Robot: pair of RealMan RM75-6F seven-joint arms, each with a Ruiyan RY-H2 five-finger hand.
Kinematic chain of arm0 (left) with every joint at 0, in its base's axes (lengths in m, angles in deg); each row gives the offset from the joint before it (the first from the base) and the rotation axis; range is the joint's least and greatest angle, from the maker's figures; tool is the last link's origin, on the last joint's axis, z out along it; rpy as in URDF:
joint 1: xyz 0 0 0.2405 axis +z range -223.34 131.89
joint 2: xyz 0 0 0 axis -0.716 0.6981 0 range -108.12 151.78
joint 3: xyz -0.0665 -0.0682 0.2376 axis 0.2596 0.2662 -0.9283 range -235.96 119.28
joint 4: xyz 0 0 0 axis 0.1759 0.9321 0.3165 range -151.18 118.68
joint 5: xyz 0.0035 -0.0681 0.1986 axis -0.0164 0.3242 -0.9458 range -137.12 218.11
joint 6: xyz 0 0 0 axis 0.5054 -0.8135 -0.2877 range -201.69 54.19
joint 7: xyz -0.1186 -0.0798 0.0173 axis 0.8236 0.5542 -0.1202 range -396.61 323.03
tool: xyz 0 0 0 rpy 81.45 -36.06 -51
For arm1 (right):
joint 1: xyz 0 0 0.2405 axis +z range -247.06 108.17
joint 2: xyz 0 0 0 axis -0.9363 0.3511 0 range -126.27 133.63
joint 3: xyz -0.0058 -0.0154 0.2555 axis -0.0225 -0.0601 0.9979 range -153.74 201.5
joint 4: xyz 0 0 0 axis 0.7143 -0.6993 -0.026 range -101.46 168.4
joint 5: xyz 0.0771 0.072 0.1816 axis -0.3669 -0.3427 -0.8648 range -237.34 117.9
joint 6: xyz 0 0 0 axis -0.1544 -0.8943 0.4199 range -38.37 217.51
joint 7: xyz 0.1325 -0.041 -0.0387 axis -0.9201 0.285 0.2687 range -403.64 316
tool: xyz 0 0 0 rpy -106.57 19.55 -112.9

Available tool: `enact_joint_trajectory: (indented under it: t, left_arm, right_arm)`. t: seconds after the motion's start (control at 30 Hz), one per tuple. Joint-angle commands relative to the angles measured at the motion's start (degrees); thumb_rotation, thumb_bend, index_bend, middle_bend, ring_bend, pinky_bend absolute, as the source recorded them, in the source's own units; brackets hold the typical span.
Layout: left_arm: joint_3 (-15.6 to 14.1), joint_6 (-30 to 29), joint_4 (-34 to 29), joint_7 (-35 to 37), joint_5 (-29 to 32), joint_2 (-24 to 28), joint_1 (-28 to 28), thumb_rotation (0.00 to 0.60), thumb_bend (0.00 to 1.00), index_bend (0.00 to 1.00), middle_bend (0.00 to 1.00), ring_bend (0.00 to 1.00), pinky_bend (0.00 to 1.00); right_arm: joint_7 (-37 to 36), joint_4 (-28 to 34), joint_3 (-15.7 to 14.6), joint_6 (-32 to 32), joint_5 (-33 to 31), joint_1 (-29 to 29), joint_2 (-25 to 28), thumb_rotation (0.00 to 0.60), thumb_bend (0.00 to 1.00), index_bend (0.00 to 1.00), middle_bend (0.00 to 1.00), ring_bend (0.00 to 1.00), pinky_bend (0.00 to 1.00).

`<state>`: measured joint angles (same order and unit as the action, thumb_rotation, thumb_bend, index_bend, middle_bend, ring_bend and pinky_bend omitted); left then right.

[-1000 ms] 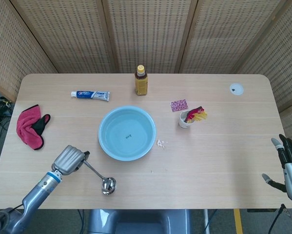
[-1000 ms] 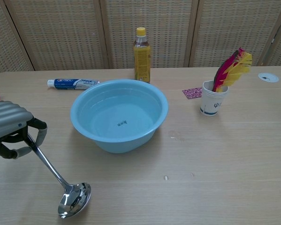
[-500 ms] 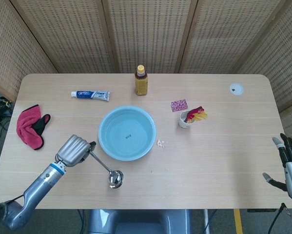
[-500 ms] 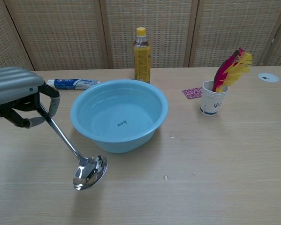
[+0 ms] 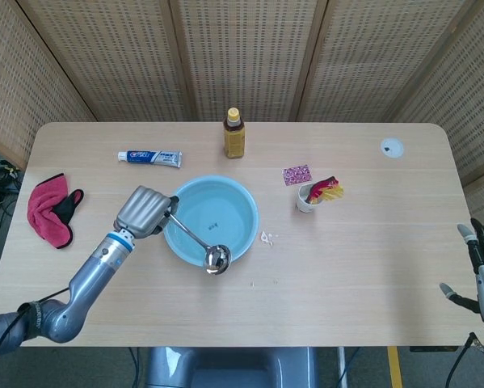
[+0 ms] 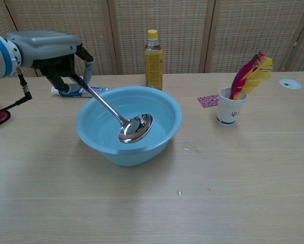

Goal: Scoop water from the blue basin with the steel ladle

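The steel ladle point(image 6: 134, 127) is gripped by its handle in the left hand point(image 6: 55, 48), its bowl held over the water inside the blue basin point(image 6: 167, 104) at mid-table. A small dark mark on the basin floor cannot be read. Behind stand a yellow bottle point(image 6: 153, 60) and a blue-and-white toothpaste tube point(image 5: 149, 158), lettering illegible. The right hand point(image 5: 482, 271) is seen empty at the table's edge, fingers apart.

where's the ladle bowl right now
In the chest view the ladle bowl hangs over the near part of the basin, its handle held by the left hand at the basin's left side.
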<state>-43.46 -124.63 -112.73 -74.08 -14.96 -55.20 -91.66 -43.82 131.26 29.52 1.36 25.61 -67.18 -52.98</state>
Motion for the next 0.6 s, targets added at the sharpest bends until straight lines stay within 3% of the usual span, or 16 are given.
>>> enact_joint_trajectory:
  t: [0.03, 0.37, 0.6]
  left_arm:
    - [1.08, 1.26, 4.49, -4.16, 7.12, -2.82, -4.49, 0.600, 0.57, 0.71, 0.97, 0.92, 1.00]
    - [-2.40, 1.95, 16.15, -8.81, 16.24, -7.68, -9.65, 0.600, 0.57, 0.71, 0.97, 0.92, 1.00]
    - [-3.09, 2.84, 20.08, -10.07, 19.76, -10.39, -12.36, 0.600, 0.57, 0.71, 0.97, 0.92, 1.00]
  right_arm:
    - [-0.05, -0.03, 0.01, 0.13, -0.10, 0.05, -0.02, 0.600, 0.00, 0.00, 0.00, 0.00, 0.00]
    - [-1.10, -0.40, 0.42, 0.81, -1.45, 0.21, 0.04, 0.600, 0.00, 0.00, 0.00, 0.00, 0.00]
    - [-1.91, -0.80, 0.76, 1.53, -2.49, 0.44, 0.16, 0.600, 0.00, 0.00, 0.00, 0.00, 0.00]
